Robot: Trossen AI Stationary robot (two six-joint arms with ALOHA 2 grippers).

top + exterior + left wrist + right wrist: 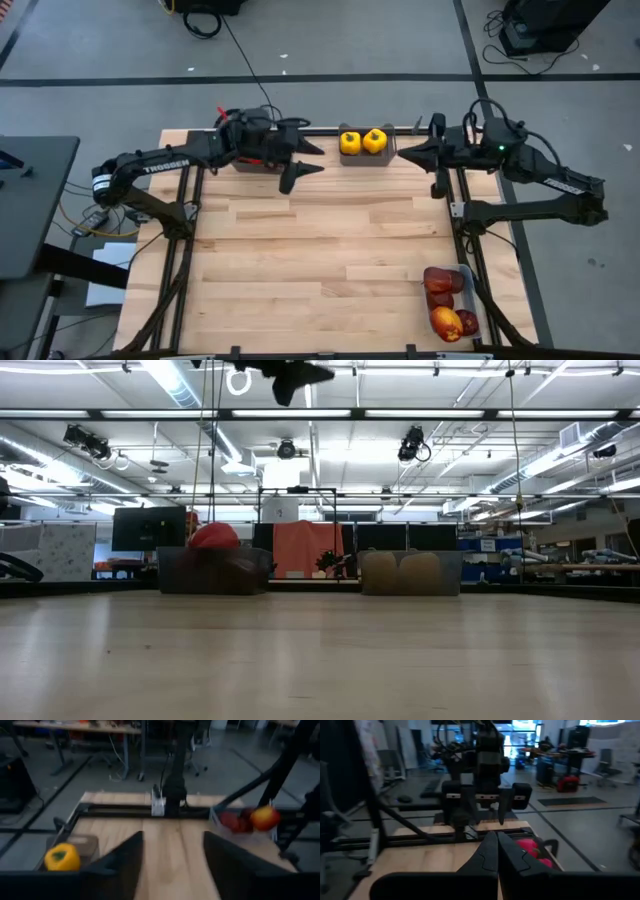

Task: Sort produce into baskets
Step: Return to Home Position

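Observation:
Two yellow bell peppers [362, 142] sit in a dark bin [392, 150] at the table's far edge. Red bell peppers [213, 536] fill a second dark bin [215, 572] to its left, mostly hidden under my left arm in the high view. Dark red apples [447, 300] lie in a clear tray [467, 290] at the near right. My left gripper [305, 160] is open and empty, raised between the two bins. My right gripper [405, 152] is shut and empty, just right of the yellow-pepper bin. The right wrist view shows a red pepper [530, 849] beyond its fingers.
Black frame rails run along the table's left [185, 230] and right [462, 225] sides. The bare wood [320, 260] in the middle of the table is free room. The left wrist view shows the apples [250, 819] and one yellow pepper [62, 856].

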